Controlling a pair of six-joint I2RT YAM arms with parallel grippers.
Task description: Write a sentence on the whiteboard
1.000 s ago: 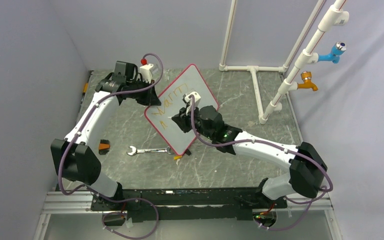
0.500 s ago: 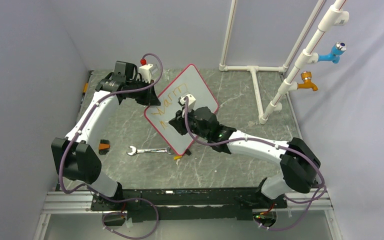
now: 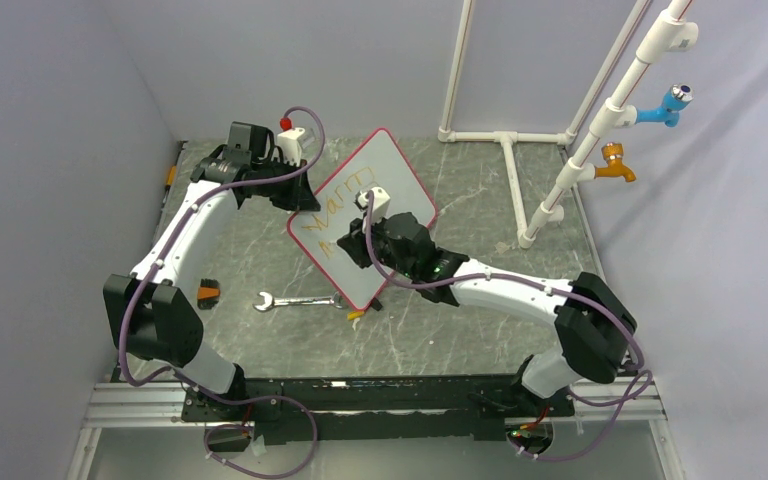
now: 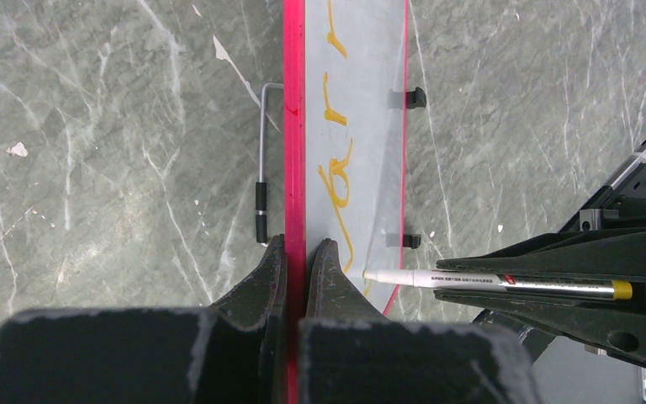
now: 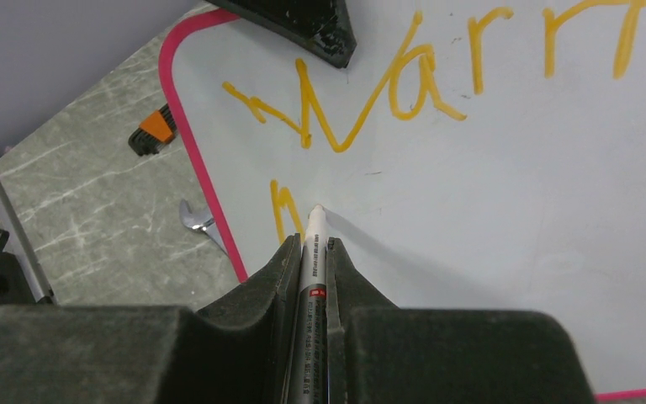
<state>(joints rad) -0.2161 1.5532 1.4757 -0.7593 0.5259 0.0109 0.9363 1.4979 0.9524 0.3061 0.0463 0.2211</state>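
Downward since a second ago goes our right gripper (image 5: 309,244), clamped on the marker (image 5: 312,269) whose tip meets the whiteboard (image 3: 397,170) in the upper middle of the top view, while our left gripper (image 4: 296,248) pinches its red rim (image 4: 294,126) so it stands steady on the worktop (image 3: 460,330).

We see whiteboard (image 3: 388,165) white, rim red-pink. Lettering (image 5: 339,145) yellow-orange. We note worktop (image 3: 460,335) grey-green, marbled, pale veins. Marker (image 5: 314,244) white barrel, yellow band at far end. Wrench (image 3: 295,300) silver. We spot blue tap (image 3: 667,105), orange tap (image 3: 615,165).
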